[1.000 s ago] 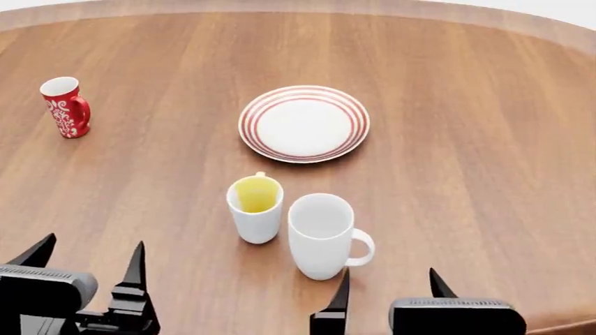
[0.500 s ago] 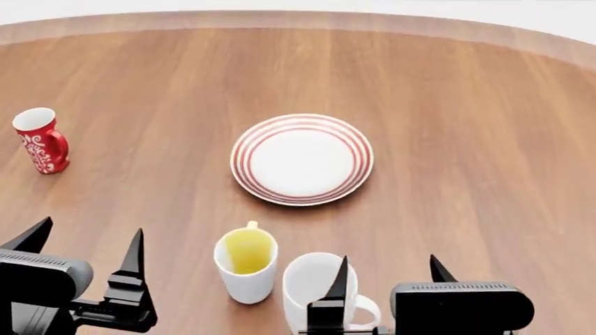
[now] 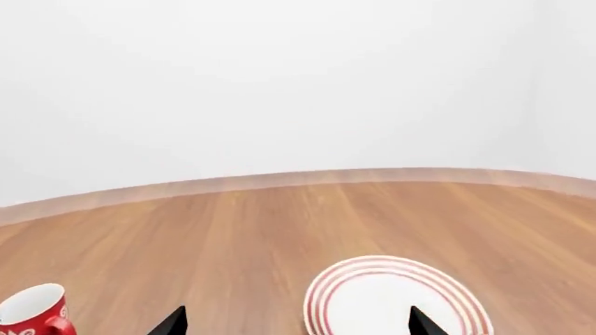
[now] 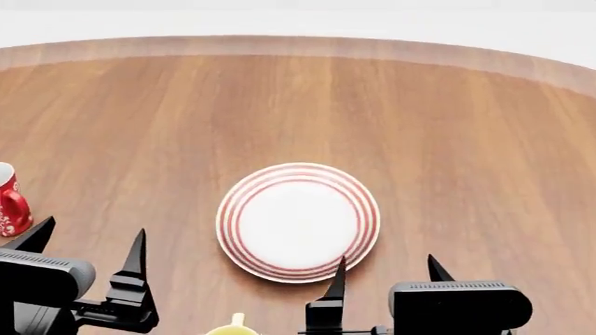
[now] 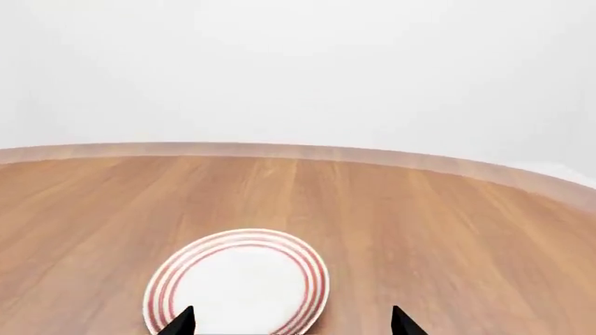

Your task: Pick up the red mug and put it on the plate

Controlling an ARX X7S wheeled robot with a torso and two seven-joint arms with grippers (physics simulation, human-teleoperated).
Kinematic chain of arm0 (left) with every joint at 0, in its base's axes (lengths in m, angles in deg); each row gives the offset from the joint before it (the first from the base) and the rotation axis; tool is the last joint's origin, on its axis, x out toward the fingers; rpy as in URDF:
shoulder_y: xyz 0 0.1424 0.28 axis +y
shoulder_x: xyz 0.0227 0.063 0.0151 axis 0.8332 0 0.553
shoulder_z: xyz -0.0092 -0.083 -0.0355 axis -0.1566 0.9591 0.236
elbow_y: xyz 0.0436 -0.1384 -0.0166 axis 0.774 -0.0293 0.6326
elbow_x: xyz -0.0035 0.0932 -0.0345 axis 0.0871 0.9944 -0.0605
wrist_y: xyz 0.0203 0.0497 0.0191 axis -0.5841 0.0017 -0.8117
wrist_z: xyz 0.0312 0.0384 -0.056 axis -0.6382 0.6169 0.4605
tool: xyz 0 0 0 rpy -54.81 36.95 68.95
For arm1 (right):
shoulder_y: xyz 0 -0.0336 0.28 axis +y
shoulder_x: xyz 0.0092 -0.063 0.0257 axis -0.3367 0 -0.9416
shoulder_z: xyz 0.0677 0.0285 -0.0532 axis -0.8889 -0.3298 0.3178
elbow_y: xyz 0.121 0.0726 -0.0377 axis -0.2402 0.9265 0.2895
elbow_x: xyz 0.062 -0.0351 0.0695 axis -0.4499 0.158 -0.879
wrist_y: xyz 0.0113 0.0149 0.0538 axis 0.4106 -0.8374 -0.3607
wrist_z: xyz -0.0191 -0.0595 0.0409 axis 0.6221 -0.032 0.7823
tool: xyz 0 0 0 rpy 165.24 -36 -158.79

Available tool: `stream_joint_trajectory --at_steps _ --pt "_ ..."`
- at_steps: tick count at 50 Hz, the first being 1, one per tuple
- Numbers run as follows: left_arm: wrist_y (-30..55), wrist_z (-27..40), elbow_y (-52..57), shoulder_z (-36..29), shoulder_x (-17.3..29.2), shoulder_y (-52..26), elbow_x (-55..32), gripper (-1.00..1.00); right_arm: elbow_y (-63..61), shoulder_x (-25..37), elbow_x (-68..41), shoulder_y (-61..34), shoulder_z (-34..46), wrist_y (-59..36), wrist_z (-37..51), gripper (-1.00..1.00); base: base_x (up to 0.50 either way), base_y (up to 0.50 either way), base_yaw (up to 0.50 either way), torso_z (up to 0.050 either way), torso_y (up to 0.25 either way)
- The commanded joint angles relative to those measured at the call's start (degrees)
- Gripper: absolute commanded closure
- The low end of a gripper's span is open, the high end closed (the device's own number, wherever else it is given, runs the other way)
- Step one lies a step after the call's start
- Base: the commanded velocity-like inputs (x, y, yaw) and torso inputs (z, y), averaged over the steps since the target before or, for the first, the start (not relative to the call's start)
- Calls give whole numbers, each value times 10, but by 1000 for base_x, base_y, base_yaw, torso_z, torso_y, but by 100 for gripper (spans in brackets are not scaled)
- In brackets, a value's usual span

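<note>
The red mug (image 4: 10,202) with its white pattern stands upright at the far left edge of the head view, partly cut off; it also shows in the left wrist view (image 3: 35,317). The plate (image 4: 298,221), white with red rings, lies in the middle of the table and shows in the left wrist view (image 3: 396,300) and right wrist view (image 5: 237,283). My left gripper (image 4: 86,244) is open and empty, just right of the mug and nearer me. My right gripper (image 4: 386,269) is open and empty at the plate's near edge.
The round wooden table (image 4: 447,125) stretches away to its curved far edge. The yellow rim of a white mug (image 4: 233,328) peeks in at the bottom edge between my grippers. The larger white mug is out of view.
I have moved forward: plate, red mug and white mugs have slid down the frame, the white mugs almost out of it. Both grippers have moved forward with me, open.
</note>
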State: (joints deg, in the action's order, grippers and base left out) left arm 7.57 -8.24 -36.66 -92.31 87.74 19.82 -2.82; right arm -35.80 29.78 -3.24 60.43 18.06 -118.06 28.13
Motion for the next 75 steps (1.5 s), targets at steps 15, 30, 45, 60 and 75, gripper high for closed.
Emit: stream_joint_trajectory --at_steps 15,30,45,60,75 --pt "-8 -10 -3 8 -6 2 2 -100 2 -4 -5 4 -12 6 -7 -100 500 0 0 0 1" --pt "-15 -11 -11 4 -3 2 -2 -100 14 0 -7 3 -7 14 -4 -100 500 0 0 0 1" --pt "-20 -8 -21 5 -2 2 -7 -100 23 2 -7 3 -1 28 1 -100 80 0 0 0 1" --pt "-98 97 -135 125 -44 75 17 -100 35 6 -10 4 1 37 3 -100 0 0 0 0 0" --pt "-212 124 -317 213 -42 68 21 -100 47 8 -11 3 10 45 6 -100 0 0 0 0 0"
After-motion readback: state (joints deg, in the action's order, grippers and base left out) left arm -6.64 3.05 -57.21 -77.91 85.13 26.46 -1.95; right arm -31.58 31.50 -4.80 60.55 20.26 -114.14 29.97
